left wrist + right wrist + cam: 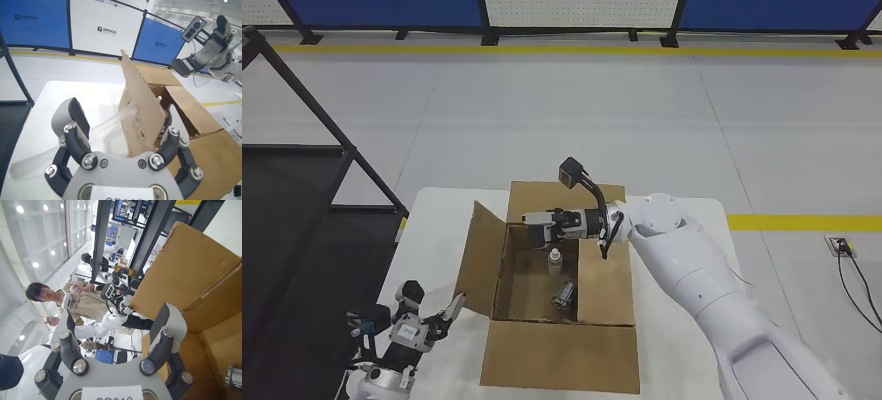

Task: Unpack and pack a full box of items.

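Observation:
An open cardboard box [560,355] stands mid-table with its flaps spread. Inside it are a small white bottle [555,258] and a dark metallic item [564,294]; the bottle's cap [159,98] peeks over the box wall. My right gripper [533,232] hovers over the box's far left corner, open and holding nothing [115,311]. Beside it shows a silver metal part [234,376]. My left gripper [434,300] is low at the table's near left, by the left flap [140,106]. It is open [122,108], with the flap's edge standing between its fingers.
A translucent tape strip [105,123] trails from the left flap across the white table [442,235]. A black frame [342,170] stands just off the table's left side. Bare tabletop lies left of the box.

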Robot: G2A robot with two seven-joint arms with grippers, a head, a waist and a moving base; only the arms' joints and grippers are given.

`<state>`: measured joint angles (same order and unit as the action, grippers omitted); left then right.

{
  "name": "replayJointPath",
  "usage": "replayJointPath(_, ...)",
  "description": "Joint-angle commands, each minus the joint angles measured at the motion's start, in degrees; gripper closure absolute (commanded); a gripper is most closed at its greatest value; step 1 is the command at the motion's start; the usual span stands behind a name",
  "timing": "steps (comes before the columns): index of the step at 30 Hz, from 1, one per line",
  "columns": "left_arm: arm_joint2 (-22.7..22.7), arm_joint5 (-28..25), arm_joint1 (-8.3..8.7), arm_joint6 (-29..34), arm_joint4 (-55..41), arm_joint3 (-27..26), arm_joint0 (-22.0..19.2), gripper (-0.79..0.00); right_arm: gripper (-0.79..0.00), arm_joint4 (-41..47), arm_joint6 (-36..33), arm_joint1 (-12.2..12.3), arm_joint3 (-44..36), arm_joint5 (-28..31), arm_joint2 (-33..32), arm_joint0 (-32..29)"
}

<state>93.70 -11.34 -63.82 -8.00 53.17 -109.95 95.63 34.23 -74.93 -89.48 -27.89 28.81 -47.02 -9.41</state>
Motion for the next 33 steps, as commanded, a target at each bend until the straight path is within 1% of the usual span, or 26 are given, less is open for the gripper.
replayJointPath(1,1.38,-0.13,-0.01,0.52,-1.47,0.37,0.63,-0.785,-0.785,0.21,-0.08,0.44,0.37,0.33,-0.96,-0.06)
replayJointPath(7,4.24,-1.55,0.08,4.54,-5.26,3.07,0.68,-0.785,-0.785,-0.3,0.28,1.84,0.13,0.82,-3.36,-0.7)
replayJointPath(12,5.05,-2.23,0.17,7.75,-5.73,5.52,-0.4,-0.785,-0.785,-0.95,0.76,3.01,-0.55,0.69,-5.25,-1.44)
replayJointPath(17,4.66,-2.65,0.23,11.1,-4.84,7.8,-1.74,-0.785,-0.785,-1.56,0.81,4.05,-2.39,0.3,-6.83,-2.65)
replayJointPath(24,3.1,-1.97,0.18,14.1,-2.81,11.08,-3.97,-0.785,-0.785,-2.73,1.36,5.05,-5.3,-0.64,-8.27,-4.49)
replayJointPath(33,1.85,-0.85,0.02,15.36,-1.14,14.5,-5.87,-0.785,-0.785,-4.05,2.01,5.82,-7.92,-1.76,-9.4,-5.99)
